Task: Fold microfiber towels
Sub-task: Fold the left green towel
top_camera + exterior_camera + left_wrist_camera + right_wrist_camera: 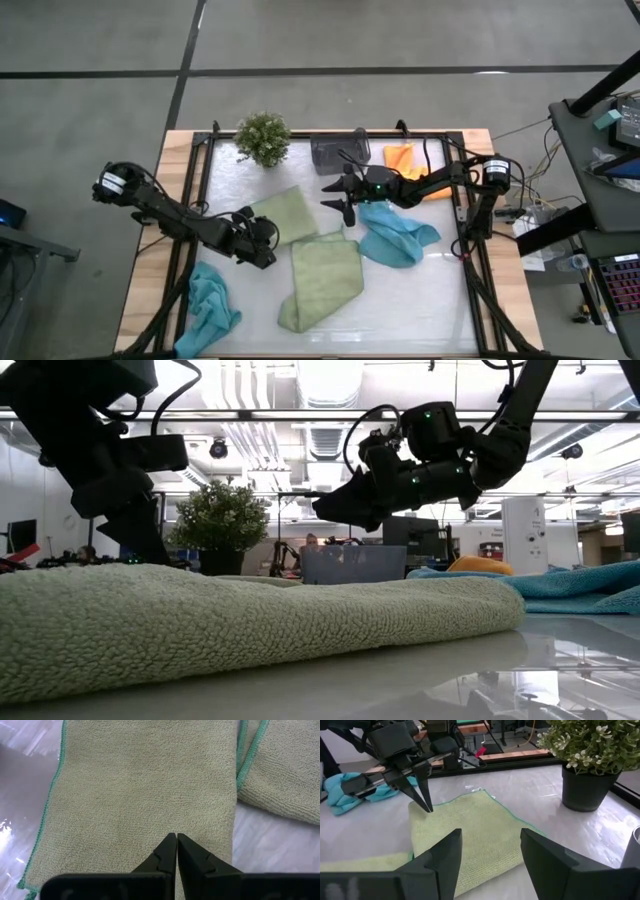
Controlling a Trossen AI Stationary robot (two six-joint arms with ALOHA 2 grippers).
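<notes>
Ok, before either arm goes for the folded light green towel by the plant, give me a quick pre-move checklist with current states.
1. Left gripper shut, holding nothing, over the folded light green towel: ok.
2. Right gripper open, empty: ok.
3. Grippers apart, not touching: ok.
4. Potted plant clear of the towel: ok.
5. Second light green towel overlaps the folded one's edge: no, it lies under it.
6. Towel's far layers aligned: cannot tell.

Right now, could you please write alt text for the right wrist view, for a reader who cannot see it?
The right pincer stands open and empty above a folded light green towel on the pale table. Across the towel, the left pincer is shut, its tips pointing down at the cloth. A potted plant stands beside, and a teal-blue towel lies behind the left arm.
</notes>
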